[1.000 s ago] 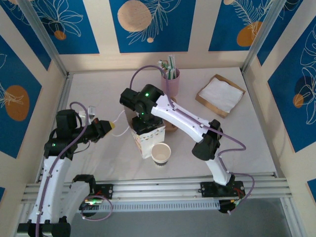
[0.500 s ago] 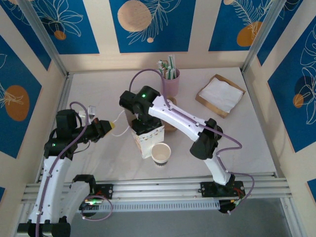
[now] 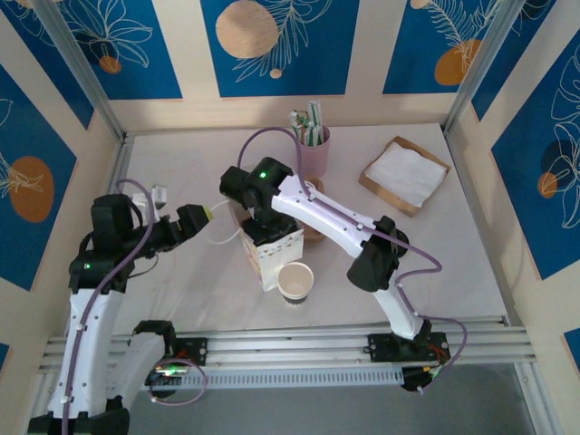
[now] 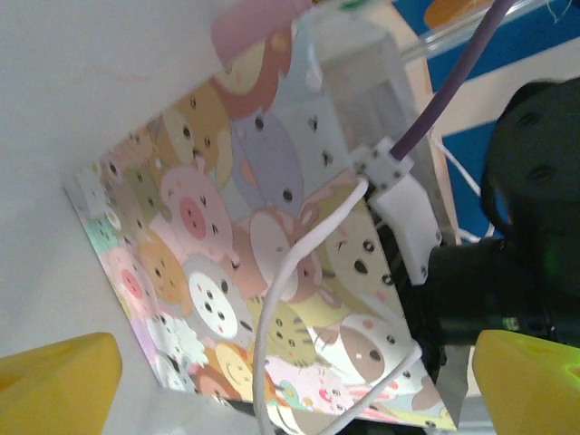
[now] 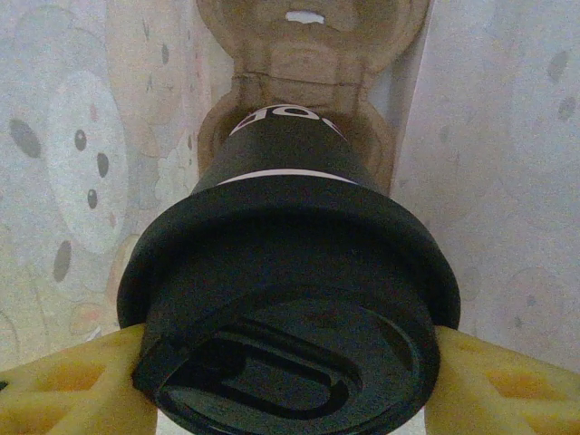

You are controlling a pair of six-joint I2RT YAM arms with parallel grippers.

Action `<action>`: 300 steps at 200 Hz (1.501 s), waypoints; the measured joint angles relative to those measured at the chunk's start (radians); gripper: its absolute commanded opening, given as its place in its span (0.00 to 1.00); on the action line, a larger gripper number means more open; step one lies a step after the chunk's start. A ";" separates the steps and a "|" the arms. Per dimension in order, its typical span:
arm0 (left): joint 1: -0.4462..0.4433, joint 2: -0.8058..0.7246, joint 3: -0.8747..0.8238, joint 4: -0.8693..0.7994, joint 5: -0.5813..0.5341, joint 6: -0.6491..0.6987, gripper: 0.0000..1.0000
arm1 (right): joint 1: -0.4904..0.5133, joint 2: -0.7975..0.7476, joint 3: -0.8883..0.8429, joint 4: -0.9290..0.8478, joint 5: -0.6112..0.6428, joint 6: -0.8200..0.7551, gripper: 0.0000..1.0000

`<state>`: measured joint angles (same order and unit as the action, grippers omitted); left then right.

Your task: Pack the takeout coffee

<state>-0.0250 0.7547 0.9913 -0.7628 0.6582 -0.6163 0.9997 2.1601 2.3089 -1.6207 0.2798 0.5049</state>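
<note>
Placement is in hand: our right gripper (image 5: 290, 385) clamps the takeout coffee (image 5: 290, 272) by its lid inside the patterned bag (image 3: 272, 252), mid-table, over the cardboard carrier (image 5: 308, 54). Our left gripper (image 4: 290, 376) gapes empty beside the bag. Next, we judge: seat it squarely in a hole, then release

The top view has bright, even overhead light, and soft, faint shadows lie on the table (image 3: 453, 254); focus is sharp. The left wrist view is bright. Its bag (image 4: 181, 208) print is sharp, and the left fingers (image 4: 54, 381) are blurred. The right wrist view is dim and grainy, with the lid (image 5: 290, 299) soft.
</note>
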 measured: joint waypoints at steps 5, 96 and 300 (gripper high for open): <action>0.000 0.000 0.015 -0.010 -0.015 0.009 1.00 | 0.000 0.000 0.000 0.000 0.000 -0.002 0.60; 0.000 -0.010 0.071 -0.065 -0.144 0.070 1.00 | -0.003 0.000 0.000 0.000 0.000 -0.007 0.60; 0.000 -0.021 0.062 -0.053 -0.143 0.069 1.00 | -0.019 0.006 0.000 0.000 0.001 -0.010 0.60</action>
<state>-0.0250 0.7341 1.0534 -0.8154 0.5152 -0.5472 0.9810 2.1658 2.3093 -1.6203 0.2810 0.4946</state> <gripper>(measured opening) 0.999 0.648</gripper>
